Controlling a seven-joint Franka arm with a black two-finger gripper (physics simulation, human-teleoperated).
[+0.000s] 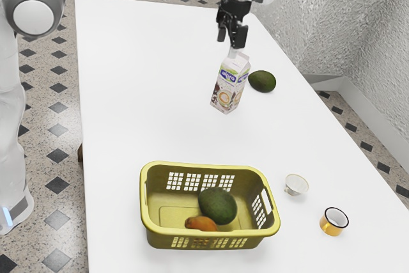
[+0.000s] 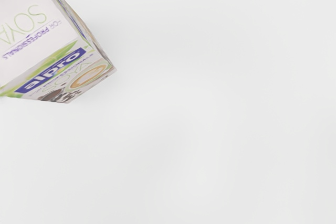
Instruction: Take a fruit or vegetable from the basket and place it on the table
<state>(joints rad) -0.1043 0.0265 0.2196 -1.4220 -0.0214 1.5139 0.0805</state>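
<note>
"Since everything can be placed from the alpro soya carton [image 1: 227,87], where is the gripper [image 1: 231,43] compared with it?"

"Near the carton's top, with the fingertips just above the cap in the exterior view. From the pictures I cannot tell whether they touch it."

"Is anything gripped?"

"No, the two fingers stand apart with a gap between them and nothing clasped. The wrist view has the carton off to one side, its alpro lettering readable."

"And the produce?"

"One whole avocado [image 1: 262,81] lies on the white table [image 1: 140,94] just beside the upright carton, toward the exterior view's right. Well apart from the carton, nearer the exterior camera, is the yellow-green plastic basket [image 1: 143,202]. Inside it are a larger dark green avocado [image 1: 218,206] and an orange-brown fruit or vegetable [image 1: 200,223], partly hidden by the rim."

"Any cups?"

"Two, both nearer the exterior camera than the carton and farther to that view's right: a small whitish cup [image 1: 296,185], then, farther from the carton, a golden-orange mug with a black rim [image 1: 333,225]."
</note>
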